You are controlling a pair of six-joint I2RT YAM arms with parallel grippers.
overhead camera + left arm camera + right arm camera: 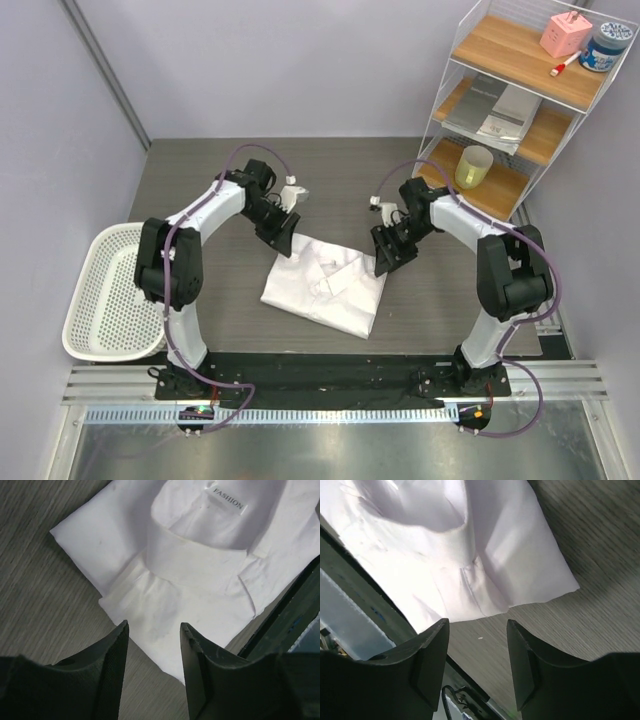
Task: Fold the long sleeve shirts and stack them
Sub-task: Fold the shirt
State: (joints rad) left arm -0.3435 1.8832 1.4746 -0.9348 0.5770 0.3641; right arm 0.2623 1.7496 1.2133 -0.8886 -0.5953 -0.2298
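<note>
End effectors — parted, angled down — flank the folded shirt.

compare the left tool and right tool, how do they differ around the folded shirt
The left tool is at the shirt's far left corner; the right tool at its far right corner. White cloth shows between the left tool's fingers; only bare table shows between the right tool's, cloth just beyond. Both are open and hold nothing.

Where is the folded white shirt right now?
The shirt lies mid-table in the top view, between the left gripper and right gripper, with the basket far left.
</note>
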